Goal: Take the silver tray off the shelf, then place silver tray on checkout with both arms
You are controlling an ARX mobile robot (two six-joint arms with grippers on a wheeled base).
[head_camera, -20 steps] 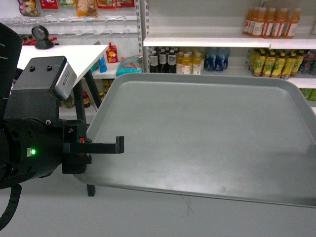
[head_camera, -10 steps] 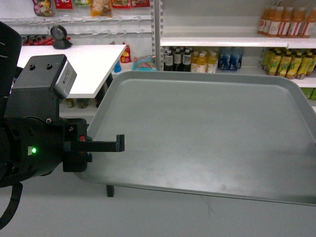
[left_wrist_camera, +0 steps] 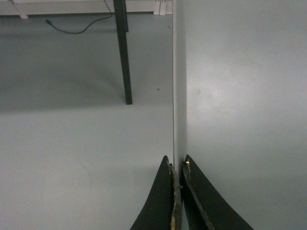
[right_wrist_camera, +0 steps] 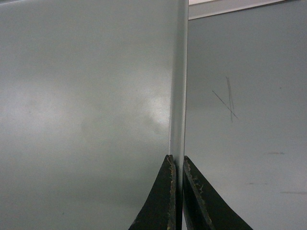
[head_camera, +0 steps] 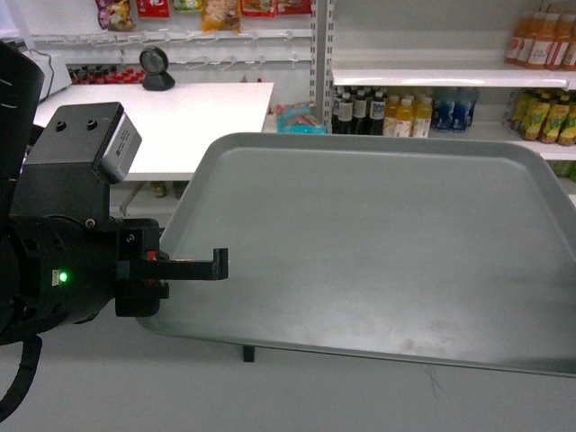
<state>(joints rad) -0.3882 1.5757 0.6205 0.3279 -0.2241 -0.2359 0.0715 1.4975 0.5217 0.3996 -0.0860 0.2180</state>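
Note:
The silver tray (head_camera: 378, 243) hangs level in the air and fills most of the head view. My left gripper (head_camera: 216, 264) is shut on the tray's left rim; the left wrist view shows the rim (left_wrist_camera: 180, 96) pinched between my left gripper's (left_wrist_camera: 176, 163) thin black fingers. In the right wrist view my right gripper (right_wrist_camera: 176, 160) is shut on the tray's other rim (right_wrist_camera: 177, 86); that gripper is out of the head view. The checkout (head_camera: 171, 112) is the white counter at the back left, behind the tray's left corner. Store shelf boards (head_camera: 423, 76) stand at the back right.
A small black round scanner (head_camera: 157, 67) sits on the checkout's far side. Bottled drinks (head_camera: 396, 112) line the shelves behind the tray. A dark checkout leg (left_wrist_camera: 123, 52) stands on the grey floor (left_wrist_camera: 72, 143) below the tray's left side. Snack packs (head_camera: 220, 11) hang on the back wall.
The whole background has slid to the right across the head view, so the checkout now shows more fully at the left. Tray and left gripper keep the same place in the view.

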